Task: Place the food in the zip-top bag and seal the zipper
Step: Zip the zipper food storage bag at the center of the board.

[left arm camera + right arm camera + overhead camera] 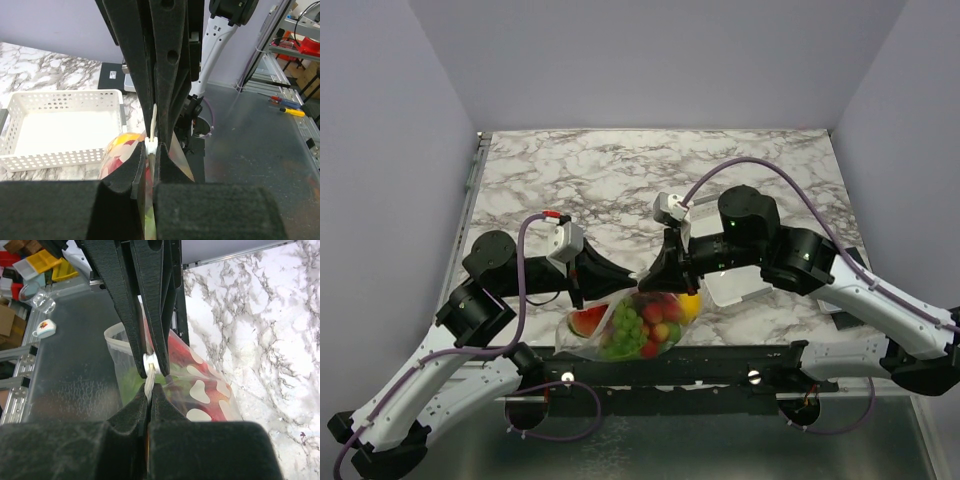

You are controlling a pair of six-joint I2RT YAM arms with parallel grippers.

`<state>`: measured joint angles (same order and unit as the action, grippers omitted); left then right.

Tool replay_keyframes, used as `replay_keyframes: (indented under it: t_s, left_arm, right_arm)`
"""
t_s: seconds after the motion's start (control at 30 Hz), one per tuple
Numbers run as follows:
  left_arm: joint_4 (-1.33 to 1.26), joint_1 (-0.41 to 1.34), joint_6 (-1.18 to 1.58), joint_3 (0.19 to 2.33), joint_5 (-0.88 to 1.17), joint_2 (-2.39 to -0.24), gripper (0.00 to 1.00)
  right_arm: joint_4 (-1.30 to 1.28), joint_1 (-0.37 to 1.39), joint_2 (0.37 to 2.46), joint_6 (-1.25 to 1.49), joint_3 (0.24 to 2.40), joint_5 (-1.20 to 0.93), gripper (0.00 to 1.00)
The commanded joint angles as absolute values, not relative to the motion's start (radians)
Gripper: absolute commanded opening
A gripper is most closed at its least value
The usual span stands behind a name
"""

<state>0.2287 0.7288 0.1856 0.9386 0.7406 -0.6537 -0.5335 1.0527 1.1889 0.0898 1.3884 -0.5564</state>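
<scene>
The zip-top bag (578,340) lies at the table's near edge between the arms, holding the food: green grapes (628,330), a watermelon slice (588,322), round red fruits (655,310) and a yellow piece (690,305). My left gripper (632,283) and right gripper (647,283) meet tip to tip at the bag's top edge. In the left wrist view my left gripper (151,152) is shut on the white zipper slider (151,145). In the right wrist view my right gripper (150,390) is shut on the zipper strip (149,382) just beside the slider (150,362). The dotted bag (200,400) hangs below.
A white slotted basket (60,125) (740,290) stands on the marble table to the right of the bag, partly under the right arm. The table's near edge and the black arm-mount rail (720,360) lie just below the bag.
</scene>
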Motion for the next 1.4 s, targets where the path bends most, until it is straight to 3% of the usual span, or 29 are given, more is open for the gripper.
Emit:
replay_keyframes:
  t_s: [0.0,1.37]
  left_arm:
    - [0.245,0.729,0.175,0.931,0.727,-0.632,0.0]
    - [0.432,0.727,0.105,0.952,0.625,-0.541,0.0]
  right_arm:
    - [-0.506,1.054,1.112,0.107,1.39,-0.52,0.01]
    - [-0.658,1.054,0.854,0.135,1.241,0.103,0.01]
